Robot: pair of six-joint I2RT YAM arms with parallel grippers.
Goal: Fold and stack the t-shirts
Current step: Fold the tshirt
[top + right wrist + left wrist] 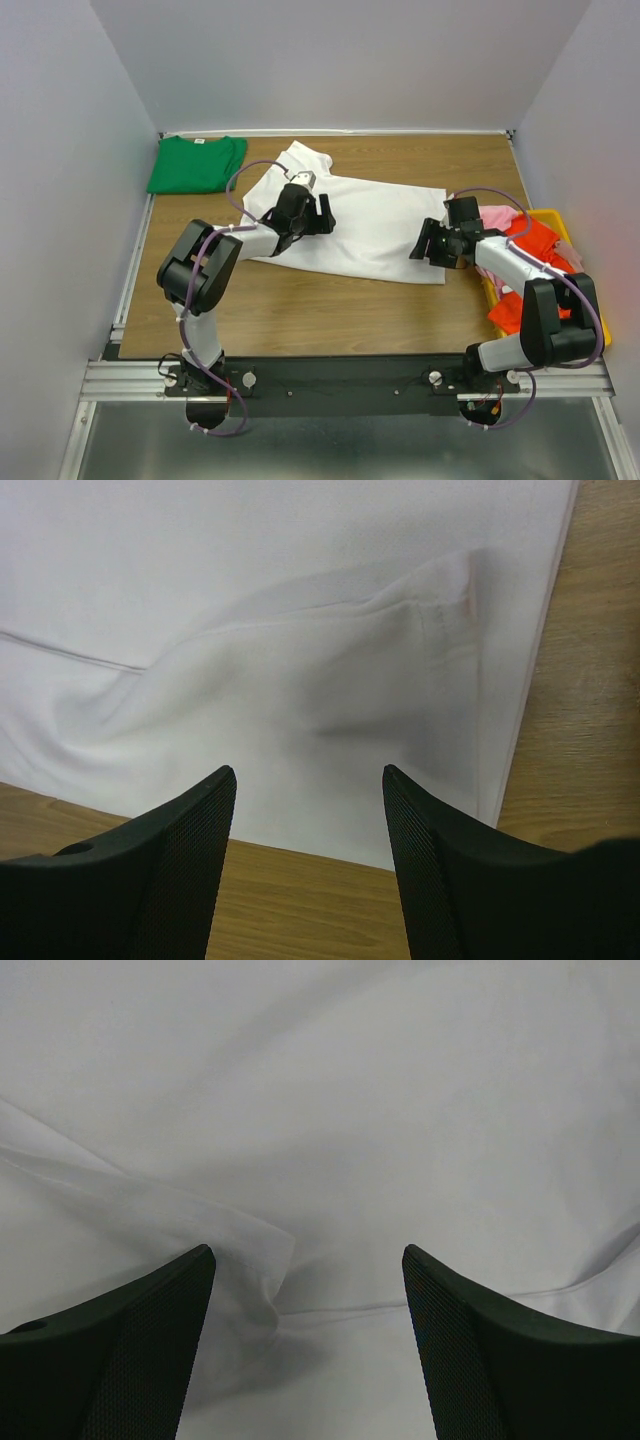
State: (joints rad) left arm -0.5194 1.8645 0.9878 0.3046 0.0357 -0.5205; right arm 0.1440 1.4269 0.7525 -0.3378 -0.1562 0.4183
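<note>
A white t-shirt (375,235) lies spread and loosely creased across the middle of the wooden table (330,310). My left gripper (322,216) hovers open over the shirt's left part; in the left wrist view its jaws (308,1252) stand wide above a raised fold of white cloth (330,1110), holding nothing. My right gripper (428,246) is open at the shirt's right hem; the right wrist view shows its jaws (308,770) over the cloth's edge (250,600) and bare wood (300,900). A folded green t-shirt (195,163) rests at the back left corner.
A yellow bin (549,213) at the right table edge holds a pink t-shirt (497,215) and orange-red t-shirts (535,245). Grey walls close in the back and sides. A metal rail (130,290) runs along the left edge.
</note>
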